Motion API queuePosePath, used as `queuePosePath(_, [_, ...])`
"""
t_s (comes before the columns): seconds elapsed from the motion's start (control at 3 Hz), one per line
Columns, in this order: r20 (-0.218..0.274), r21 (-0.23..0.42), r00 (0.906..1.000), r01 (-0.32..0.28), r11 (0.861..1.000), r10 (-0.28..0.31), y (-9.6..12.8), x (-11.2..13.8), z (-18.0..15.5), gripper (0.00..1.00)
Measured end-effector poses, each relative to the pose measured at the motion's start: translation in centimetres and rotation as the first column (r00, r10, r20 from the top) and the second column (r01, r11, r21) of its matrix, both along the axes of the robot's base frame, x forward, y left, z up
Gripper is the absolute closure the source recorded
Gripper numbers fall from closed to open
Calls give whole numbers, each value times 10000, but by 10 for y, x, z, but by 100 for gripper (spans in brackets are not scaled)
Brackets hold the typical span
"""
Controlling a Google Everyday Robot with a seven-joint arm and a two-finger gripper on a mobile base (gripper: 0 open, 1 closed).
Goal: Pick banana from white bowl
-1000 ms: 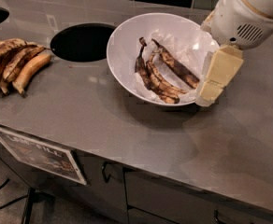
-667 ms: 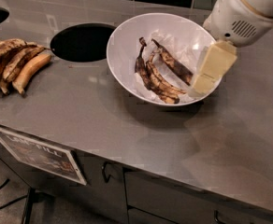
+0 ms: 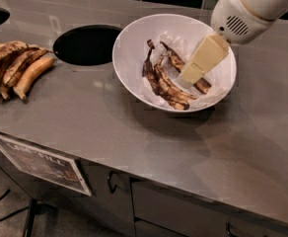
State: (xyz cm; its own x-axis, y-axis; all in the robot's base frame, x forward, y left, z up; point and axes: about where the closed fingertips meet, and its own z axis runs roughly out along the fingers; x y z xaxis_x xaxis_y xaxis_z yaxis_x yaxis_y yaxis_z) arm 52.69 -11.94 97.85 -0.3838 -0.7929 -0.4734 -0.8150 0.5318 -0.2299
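Item 1, my hand [image 3: 191, 73]: I am reaching it into the white bowl [image 3: 130, 43] from 1 o'clock, its cream tip hanging low over the bowl's centre. Whether it is released or clenched, I cannot tell.

Item 2, the banana [image 3: 175, 60]: it is lying in the bowl, long and nearly straight, running from 11 o'clock to 4 o'clock. My hand is covering its middle; whether they are touching, I cannot tell.

Item 3, joined pair of blackened bananas [image 3: 160, 80]: lying in the same bowl at 7 o'clock of my hand, just beside the banana.

Item 4, the bowl itself: sitting on the grey desk [image 3: 134, 142].

Item 5, round hole [image 3: 87, 44]: opening in the desk at 9 o'clock of the bowl, just beside its rim.

Item 6, bunch of yellower bananas [image 3: 16, 68]: resting on the desk farther out at 9 o'clock, beyond the hole.
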Motion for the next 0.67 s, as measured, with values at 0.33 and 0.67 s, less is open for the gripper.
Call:
queuePosePath(0.33, [53,26,10000,17,10000,-17,1,1,1,0])
queuePosePath(0.67, [122,169,9999,119,9998,-121,10,5,-4,0])
